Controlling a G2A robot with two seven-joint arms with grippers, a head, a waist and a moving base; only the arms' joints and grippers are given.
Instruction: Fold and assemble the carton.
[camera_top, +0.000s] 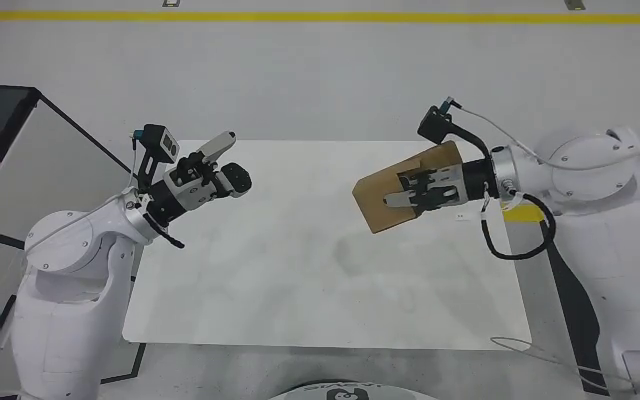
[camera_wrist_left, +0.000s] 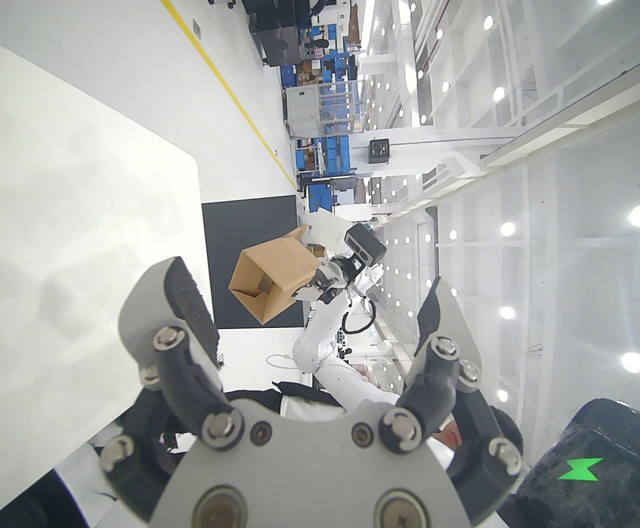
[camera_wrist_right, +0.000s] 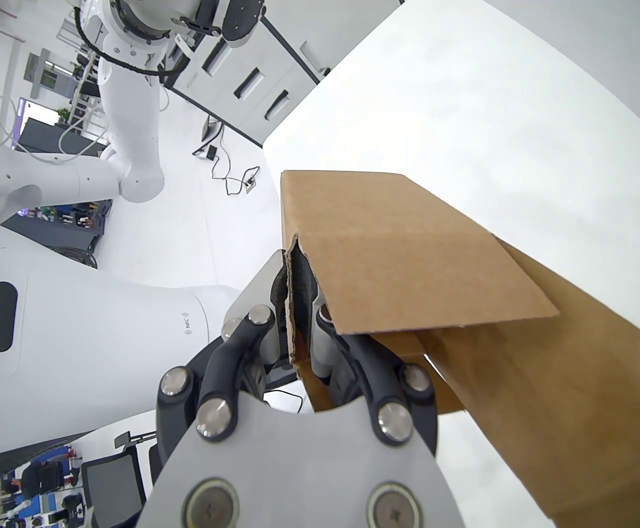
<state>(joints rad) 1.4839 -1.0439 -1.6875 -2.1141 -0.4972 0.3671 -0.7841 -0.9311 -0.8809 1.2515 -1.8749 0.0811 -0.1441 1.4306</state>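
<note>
right gripper is pinched tight on one cardboard wall of the brown carton, holding it in the air above the right part of the white table. the carton is tilted, its open end turned toward the other arm, and one outer flap sticks out beside the clamp. left gripper hangs above the table's left part, well apart from the carton, its fingers spread wide with nothing between them.
</note>
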